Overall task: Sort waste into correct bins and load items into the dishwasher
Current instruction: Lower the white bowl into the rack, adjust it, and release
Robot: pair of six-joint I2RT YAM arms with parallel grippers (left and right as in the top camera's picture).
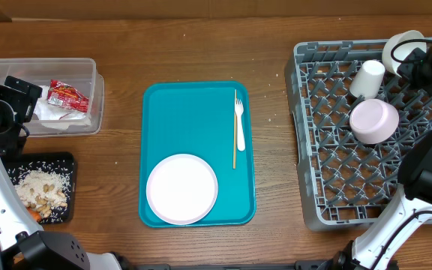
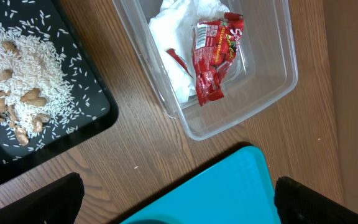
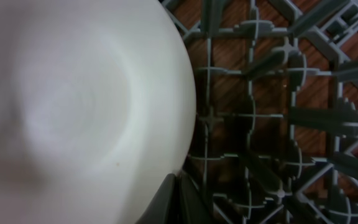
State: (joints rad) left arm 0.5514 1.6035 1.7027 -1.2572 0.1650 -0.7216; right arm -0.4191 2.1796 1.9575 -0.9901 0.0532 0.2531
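Next, prob the fork (image 1: 239, 120): on teal tray (image 1: 156, 150) R side, long axis front-to-back, tines away, R arm seemingly nearer; right gripper (image 3: 173, 194) closed at bowl (image 3: 73, 106) rim over rack (image 1: 336, 165), pinch unclear; left gripper (image 2: 179, 202) wide open nr tub (image 2: 272, 87); wrapper (image 2: 213, 53) text unreadable.

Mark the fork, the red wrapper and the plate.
fork (image 1: 239, 126): overhead view, mid-handle.
red wrapper (image 2: 213, 56): left wrist view, centre of the printed face.
plate (image 1: 182, 189): overhead view, centre of its flat face.
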